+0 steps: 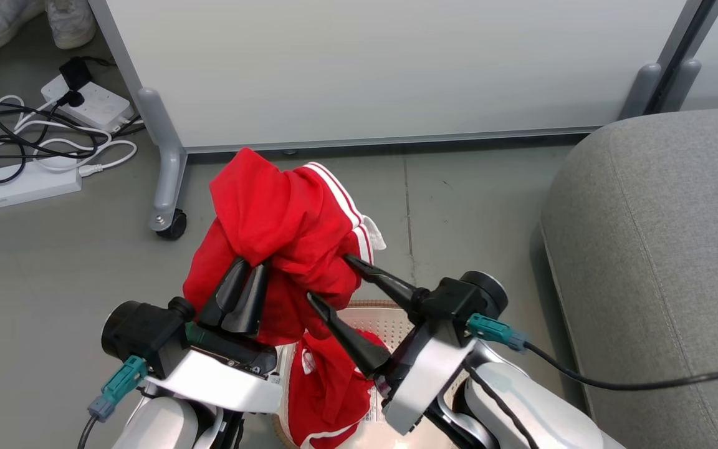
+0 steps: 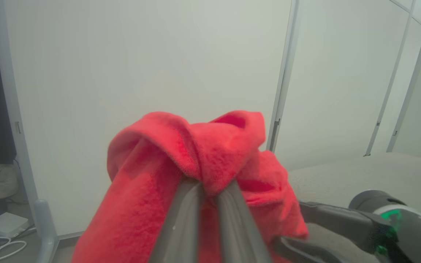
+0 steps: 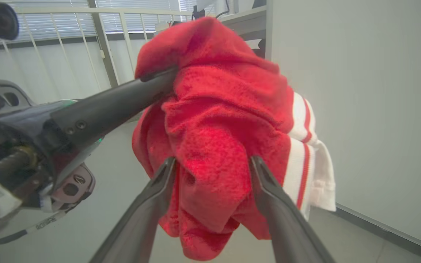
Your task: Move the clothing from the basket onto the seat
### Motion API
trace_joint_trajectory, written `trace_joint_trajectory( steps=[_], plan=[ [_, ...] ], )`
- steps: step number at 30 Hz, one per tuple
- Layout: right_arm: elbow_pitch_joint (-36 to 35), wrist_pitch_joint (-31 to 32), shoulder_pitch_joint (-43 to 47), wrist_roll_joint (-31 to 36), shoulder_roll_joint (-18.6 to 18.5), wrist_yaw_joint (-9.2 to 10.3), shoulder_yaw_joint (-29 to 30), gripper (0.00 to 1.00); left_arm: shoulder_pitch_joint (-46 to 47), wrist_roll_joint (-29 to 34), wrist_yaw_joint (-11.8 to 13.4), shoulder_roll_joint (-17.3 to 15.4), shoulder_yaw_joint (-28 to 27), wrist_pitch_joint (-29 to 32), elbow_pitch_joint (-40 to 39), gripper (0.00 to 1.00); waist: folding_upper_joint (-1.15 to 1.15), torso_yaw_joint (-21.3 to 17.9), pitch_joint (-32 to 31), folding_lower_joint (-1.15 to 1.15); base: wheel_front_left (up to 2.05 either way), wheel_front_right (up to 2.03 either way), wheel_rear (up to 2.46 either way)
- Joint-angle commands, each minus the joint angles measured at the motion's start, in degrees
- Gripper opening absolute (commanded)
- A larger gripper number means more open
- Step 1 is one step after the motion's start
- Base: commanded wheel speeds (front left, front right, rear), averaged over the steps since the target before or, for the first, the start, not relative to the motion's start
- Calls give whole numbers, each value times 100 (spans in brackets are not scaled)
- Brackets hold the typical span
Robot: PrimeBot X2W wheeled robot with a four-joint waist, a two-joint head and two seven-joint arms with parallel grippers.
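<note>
The left gripper point(image 1: 252, 265) has its two dark fingers pressed together on a fold of the clothing point(image 1: 272, 206). This is a bright red garment with white stripe trim, and it hangs bunched in the air above the far side of the basket point(image 1: 376, 307). The right gripper point(image 1: 328, 276) is also above the basket, with its fingers point(image 3: 265, 182) spread wide on either side of the lower part of the bundle. The cloth sags between them and is not pinched (the right wrist view shows this best). A second red piece point(image 1: 328, 386) lies crumpled inside the basket, which the two arms mostly hide. The grey seat point(image 1: 664, 249) stands to the right of the basket, across a strip of bare floor. Beyond the basket is a white panel point(image 1: 396, 68) on castors. Further left of the basket, power strips point(image 1: 32, 184) and tangled cables lie on the floor.
</note>
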State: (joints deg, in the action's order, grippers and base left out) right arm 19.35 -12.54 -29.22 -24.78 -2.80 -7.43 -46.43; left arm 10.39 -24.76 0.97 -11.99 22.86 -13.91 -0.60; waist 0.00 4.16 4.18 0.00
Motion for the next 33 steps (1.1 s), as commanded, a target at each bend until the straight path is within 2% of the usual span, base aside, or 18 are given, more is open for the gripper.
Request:
trace_joint_trajectory(
  steps=[1,2,3,4,10,12,13,19,28,33],
  plan=[
    [116,-56,-134,-139,-22,-11,-142,100,89,31,-28,-12,-7,-34,-29,0,0,17,16,0,0,0,0],
    [198,-70,-196,-190,-27,-11,-199,100,87,34,-31,-16,-2,-38,-31,0,0,18,22,0,0,0,0],
    [265,-83,-245,-288,-28,-11,-249,44,87,33,-35,-13,5,-31,-32,0,0,20,30,0,0,0,0],
    [326,-97,-295,-359,-28,-11,-316,0,91,30,-41,-14,14,-35,-33,0,0,17,39,0,0,0,0],
    [522,-212,-554,-729,-19,-11,-556,0,122,35,-94,-44,71,-56,-10,0,0,-44,70,0,0,0,0],
    [588,-234,-603,-823,-25,-11,-542,0,133,44,-97,-48,90,-55,8,49,0,-59,67,0,0,0,0],
    [639,-238,-616,-844,-27,-11,-503,0,140,53,-83,-45,96,-55,15,98,0,-68,70,0,0,0,0],
    [876,-284,-677,-895,-26,-11,3,0,207,143,-210,-87,339,88,86,100,0,-150,96,0,0,0,0],
    [1263,-277,-596,-507,-24,-12,967,0,306,372,-546,-202,957,375,207,100,0,-419,201,0,0,0,0],
    [1393,-277,-459,-399,-24,-12,1212,0,301,431,-642,-271,1228,502,287,100,0,-615,235,0,0,0,0]
  ],
)
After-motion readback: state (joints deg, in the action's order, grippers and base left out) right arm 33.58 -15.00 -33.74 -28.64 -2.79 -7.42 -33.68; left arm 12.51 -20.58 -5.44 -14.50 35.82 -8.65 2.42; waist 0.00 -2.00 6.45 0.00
